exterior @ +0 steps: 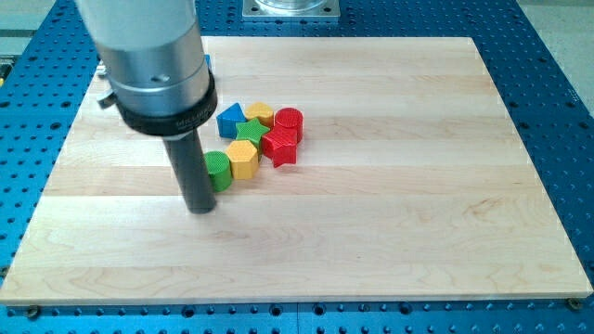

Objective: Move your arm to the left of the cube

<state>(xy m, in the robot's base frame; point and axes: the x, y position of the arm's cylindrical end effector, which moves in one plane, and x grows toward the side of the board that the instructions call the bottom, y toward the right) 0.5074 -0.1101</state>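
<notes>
My tip (201,208) rests on the wooden board (390,213), just left of and slightly below a green block (218,170), touching or nearly touching it. Right of the green block sits a yellow hexagonal block (243,158). Behind them lie a blue triangular block (230,120), a green star block (249,130), a yellow block (260,113), a red cylinder (289,122) and a red star block (280,145). All are bunched in one cluster at the board's upper middle. No plain cube shape can be made out with certainty.
The arm's large grey body (153,56) hides the board's upper left. A small blue thing (208,61) peeks out behind it. Blue perforated table (557,83) surrounds the board. A metal base (291,7) is at the view's top.
</notes>
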